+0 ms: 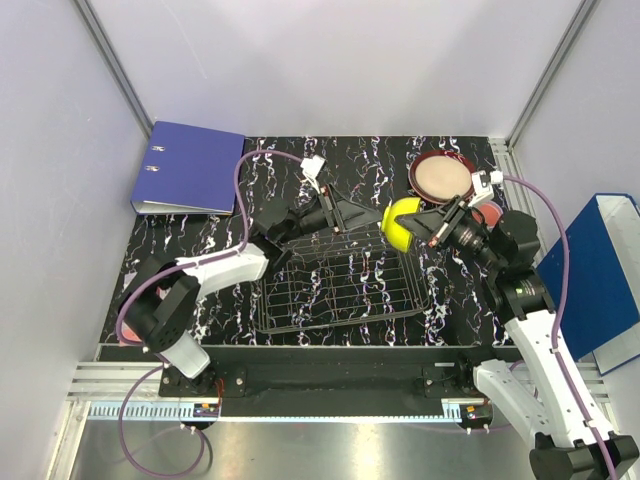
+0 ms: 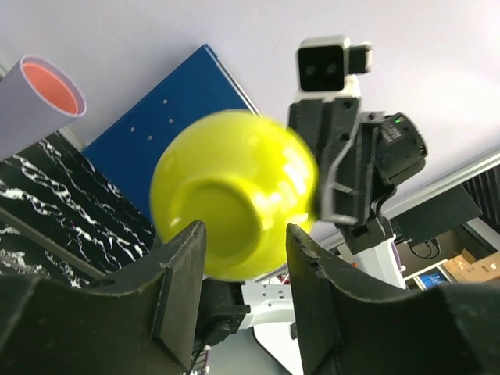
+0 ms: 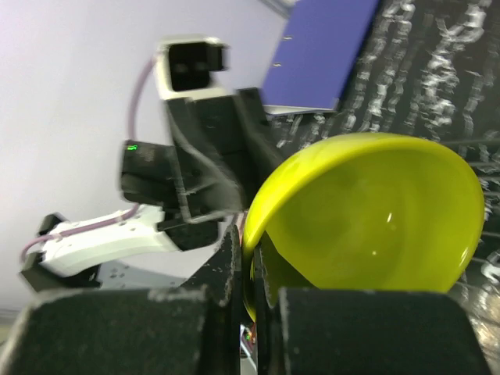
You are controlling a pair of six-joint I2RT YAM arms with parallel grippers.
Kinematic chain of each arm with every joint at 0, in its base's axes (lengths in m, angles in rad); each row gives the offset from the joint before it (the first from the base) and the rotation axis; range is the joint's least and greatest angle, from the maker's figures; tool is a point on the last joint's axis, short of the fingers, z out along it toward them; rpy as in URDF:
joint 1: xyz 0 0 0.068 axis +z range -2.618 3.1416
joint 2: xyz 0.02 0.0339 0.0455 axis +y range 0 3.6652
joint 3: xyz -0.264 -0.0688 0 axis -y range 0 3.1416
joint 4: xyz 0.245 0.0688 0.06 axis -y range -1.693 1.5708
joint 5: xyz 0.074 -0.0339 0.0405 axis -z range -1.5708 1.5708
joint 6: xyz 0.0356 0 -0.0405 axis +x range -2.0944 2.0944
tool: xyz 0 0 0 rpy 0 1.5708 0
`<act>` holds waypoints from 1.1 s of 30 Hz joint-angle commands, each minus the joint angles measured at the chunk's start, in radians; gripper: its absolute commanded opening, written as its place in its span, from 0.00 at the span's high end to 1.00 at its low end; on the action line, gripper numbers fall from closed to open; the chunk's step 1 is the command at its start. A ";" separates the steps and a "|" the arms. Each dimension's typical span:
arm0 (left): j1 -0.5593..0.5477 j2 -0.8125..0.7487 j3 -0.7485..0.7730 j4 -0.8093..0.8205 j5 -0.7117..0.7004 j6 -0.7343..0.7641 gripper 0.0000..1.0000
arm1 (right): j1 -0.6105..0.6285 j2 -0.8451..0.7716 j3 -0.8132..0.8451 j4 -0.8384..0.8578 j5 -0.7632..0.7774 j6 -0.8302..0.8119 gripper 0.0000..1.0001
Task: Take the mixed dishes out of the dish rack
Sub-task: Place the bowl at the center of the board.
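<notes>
The yellow-green bowl (image 1: pixel 403 222) hangs in the air over the far right corner of the wire dish rack (image 1: pixel 340 290). My right gripper (image 1: pixel 428 224) is shut on the bowl's rim, one finger inside and one outside, as the right wrist view (image 3: pixel 251 262) shows on the bowl (image 3: pixel 375 219). My left gripper (image 1: pixel 366 215) is open just left of the bowl, whose underside (image 2: pixel 234 195) shows beyond its open jaws (image 2: pixel 244 234). No dishes show in the rack. The dark-red-rimmed beige plate (image 1: pixel 443 178) lies on the table at the far right. The lavender cup (image 2: pixel 43 98) stands near it.
A blue binder (image 1: pixel 190 167) lies at the far left of the black marbled table (image 1: pixel 340 160). A second blue binder (image 1: pixel 600 270) stands off the table's right edge. Grey walls enclose the back and sides. The two arms face each other closely over the rack.
</notes>
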 commanded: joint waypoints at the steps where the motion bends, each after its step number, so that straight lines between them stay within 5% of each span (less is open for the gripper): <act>1: 0.037 -0.051 0.048 0.035 0.018 0.010 0.47 | 0.006 -0.013 0.102 -0.158 0.116 -0.126 1.00; 2: 0.051 -0.071 0.037 0.012 0.010 0.030 0.24 | 0.007 -0.001 0.169 -0.286 0.157 -0.192 1.00; 4: 0.100 -0.159 -0.006 -0.112 -0.035 0.075 0.01 | 0.006 0.049 0.234 -0.434 0.276 -0.253 1.00; 9: 0.120 -0.344 0.024 -0.666 -0.215 0.381 0.01 | 0.007 0.255 0.400 -0.570 0.464 -0.350 1.00; 12: 0.110 -0.413 0.041 -0.848 -0.298 0.471 0.01 | 0.007 0.429 0.521 -0.596 0.517 -0.362 1.00; 23: 0.106 -0.581 -0.038 -1.045 -0.436 0.567 0.01 | 0.070 1.068 1.199 -0.737 0.661 -0.364 1.00; 31: 0.106 -0.578 -0.081 -1.051 -0.439 0.569 0.01 | 0.110 1.600 1.876 -1.071 0.690 -0.387 1.00; 33: 0.106 -0.576 -0.083 -1.059 -0.439 0.575 0.01 | 0.118 1.669 1.903 -1.082 0.690 -0.384 1.00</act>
